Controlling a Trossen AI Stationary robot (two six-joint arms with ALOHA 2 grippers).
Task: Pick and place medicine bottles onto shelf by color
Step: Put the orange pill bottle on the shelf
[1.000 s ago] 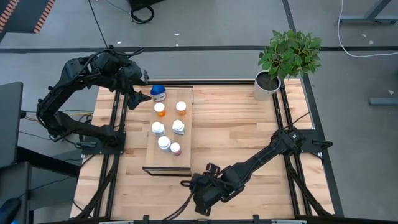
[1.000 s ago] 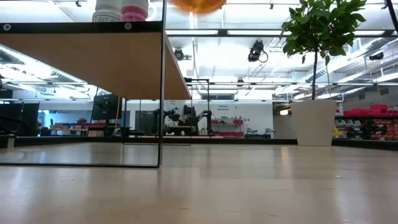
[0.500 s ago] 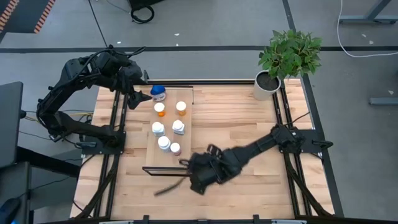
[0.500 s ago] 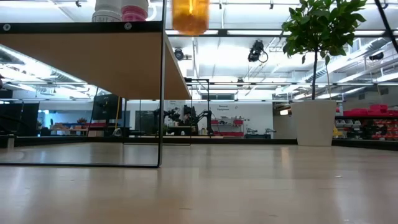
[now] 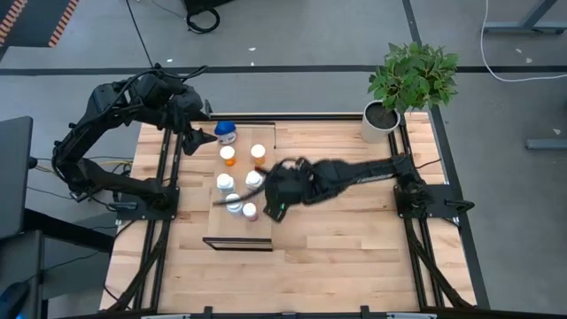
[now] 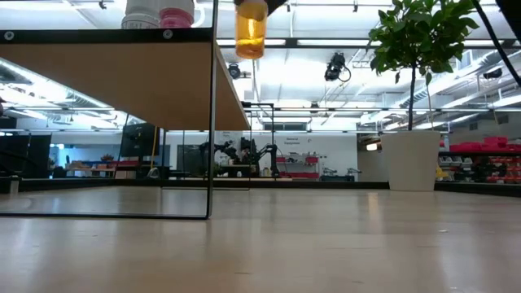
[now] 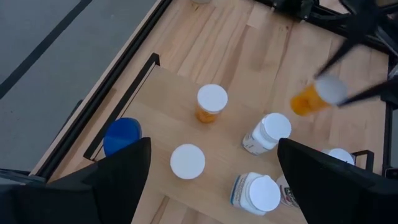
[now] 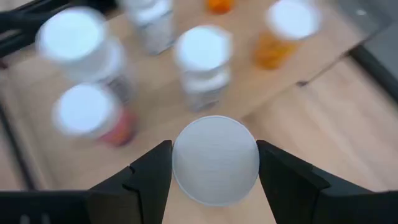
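High view: the right tool (image 5: pixel 273 190) is stretched toward the shelf (image 5: pixel 266 137) beside the standing bottles, clamped on an orange bottle (image 6: pixel 250 28); its wrist view shows that bottle's white cap (image 8: pixel 215 158) squeezed between both fingers, so it is carried upright. The low view shows it hanging just outside the shelf's edge, not yet set down. Two orange bottles (image 5: pixel 228 155) stand at the shelf's far end near a blue-capped one (image 5: pixel 225 133), which is probably why the carried one heads that way, to join its colour. Open board lies beside that orange pair, though white bottles (image 5: pixel 225 183) crowd the middle and the shelf edge is close. The left tool (image 5: pixel 189 142) waits at the shelf's far corner, fingers apart.
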